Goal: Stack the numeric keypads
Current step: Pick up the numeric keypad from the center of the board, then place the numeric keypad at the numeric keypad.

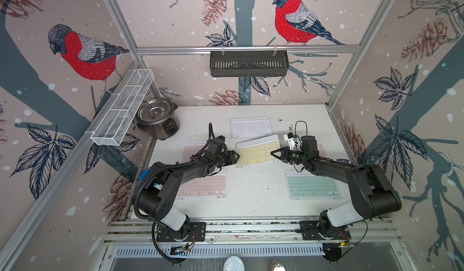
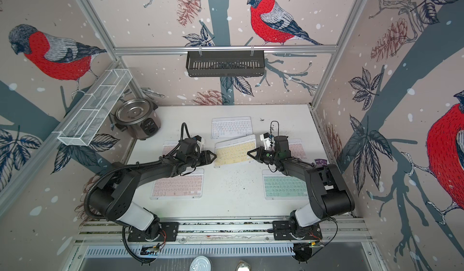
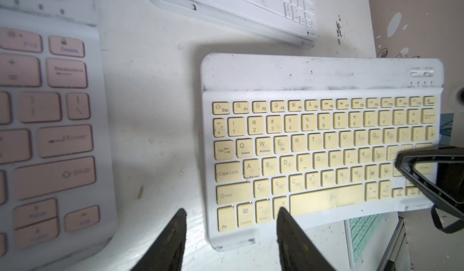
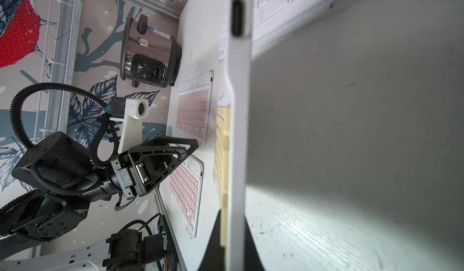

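Right claw [image 1: 273,153] is clamped on the right short edge of the yellow keypad [image 1: 257,151]. Right wrist view shows one finger on the key face and one under the thin frame. The keypad sits mid-table [image 1: 256,202], long axis running claw to claw, slightly skewed, gripped end looks lifted. Its body extends from the right claw toward the robot's left. Left claw [image 1: 234,158] is at the opposite short edge, jaws apart, empty, contact unclear. White keypad [image 1: 251,127] lies just behind, likely the nearest stack base. The right arm has the carry.
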